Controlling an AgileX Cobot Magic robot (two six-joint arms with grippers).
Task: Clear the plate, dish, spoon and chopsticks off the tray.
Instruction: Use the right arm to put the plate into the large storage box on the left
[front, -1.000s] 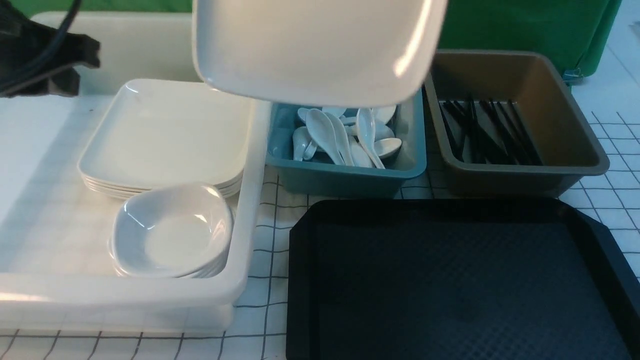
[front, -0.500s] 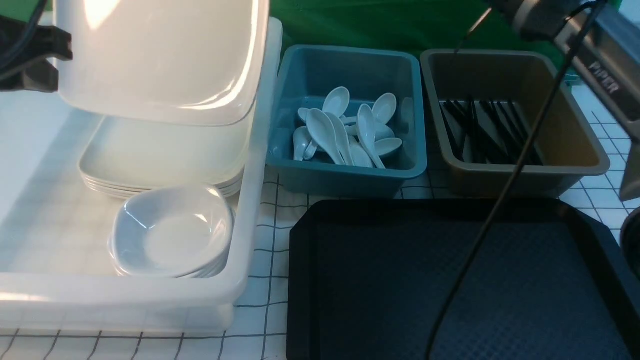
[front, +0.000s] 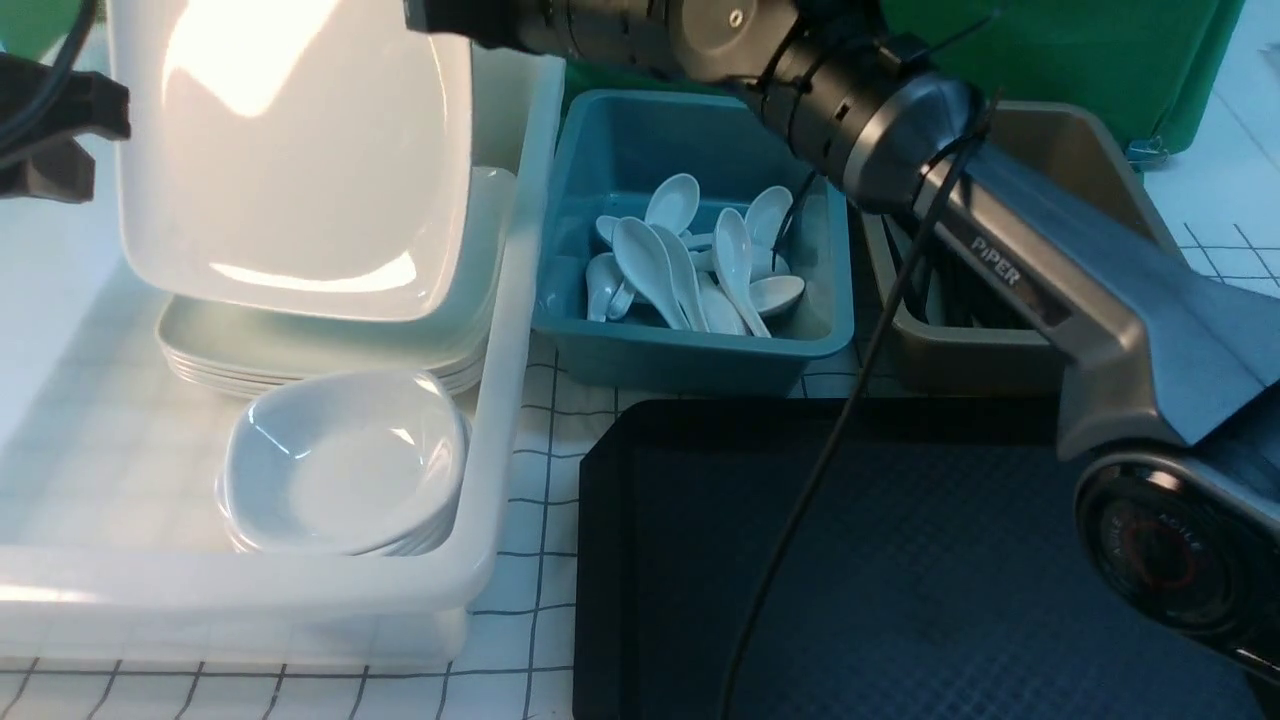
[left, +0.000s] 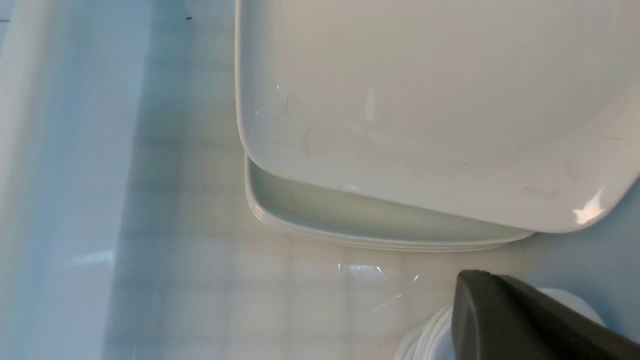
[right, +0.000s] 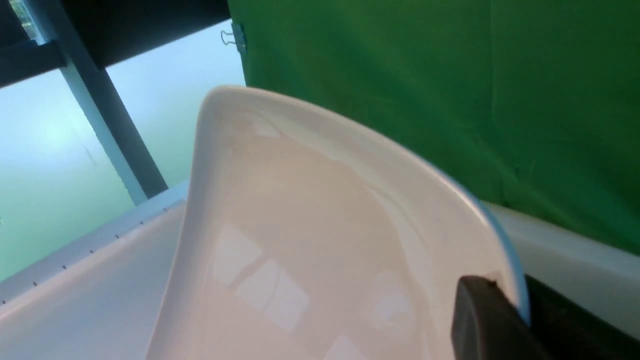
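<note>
Swung the plate (front: 290, 170) a long way in one second: from high above the blue tub (front: 690, 350) of spoons (front: 690, 270), across to the white tub (front: 500, 400), and now down low over the stack of plates (front: 320, 345) there. Holds it tilted, near edge dipped toward the stack, far edge raised. Cannot tell from either the front or the left wrist view whether that low edge already touches the top plate of the stack. Pinched at the rim by the right gripper (right: 500, 325), closed narrow on the edge, as the right wrist view shows. Reached there with the right arm (front: 1000, 260), now stretched across the blue tub and the brown tub (front: 960, 365), hiding most of the chopsticks (front: 940, 300) inside. Nothing in the left gripper (left: 530, 320) — pressed closed and empty, parked above the bowls (front: 340, 470) near the stack. Left behind: a bare tray (front: 900, 560), with no tableware on the part in view. Probably the last item to be put away, so close to finished. Still needs levelling and lowering onto the stack before letting go — released at this tilt, likely to slide or clatter against the plates beneath.
</note>
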